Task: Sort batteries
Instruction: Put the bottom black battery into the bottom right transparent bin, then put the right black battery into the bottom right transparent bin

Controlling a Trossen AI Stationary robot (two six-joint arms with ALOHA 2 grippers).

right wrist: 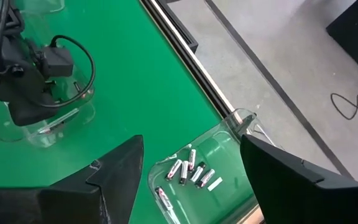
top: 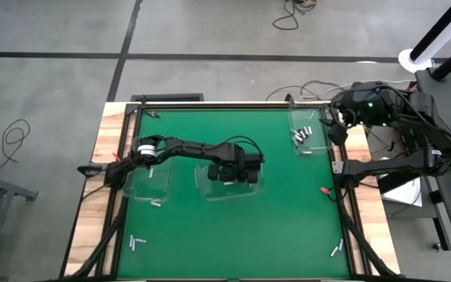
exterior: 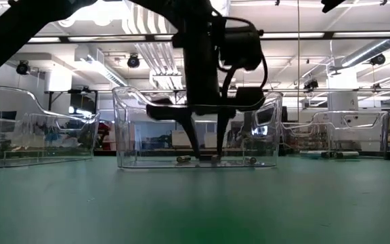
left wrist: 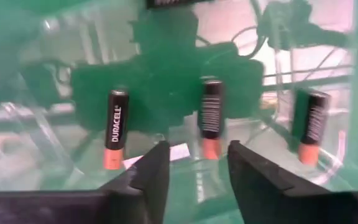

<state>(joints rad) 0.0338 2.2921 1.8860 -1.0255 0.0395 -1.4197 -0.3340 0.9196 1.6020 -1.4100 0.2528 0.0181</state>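
My left gripper (top: 229, 174) reaches down into the middle clear bin (top: 208, 188) and stands open there (exterior: 207, 156). Three black-and-copper batteries lie on this bin's floor: one (left wrist: 115, 127), a second (left wrist: 211, 115) just beyond the gap between my fingertips (left wrist: 197, 163), and a third (left wrist: 312, 124). Nothing is between the fingers. My right gripper (right wrist: 191, 146) waits open, high over the table's far right corner (top: 335, 129), above another clear bin (right wrist: 229, 134) that holds several batteries (right wrist: 190, 169). Loose batteries lie on the green mat (top: 155, 204), (top: 137, 243), (top: 337, 251).
A third clear bin (top: 149, 182) stands left of the middle one, under my left arm. A small red object (top: 322, 190) lies by the mat's right edge. A black frame (top: 210, 102) borders the mat. Open mat stretches along the near side (top: 241, 243).
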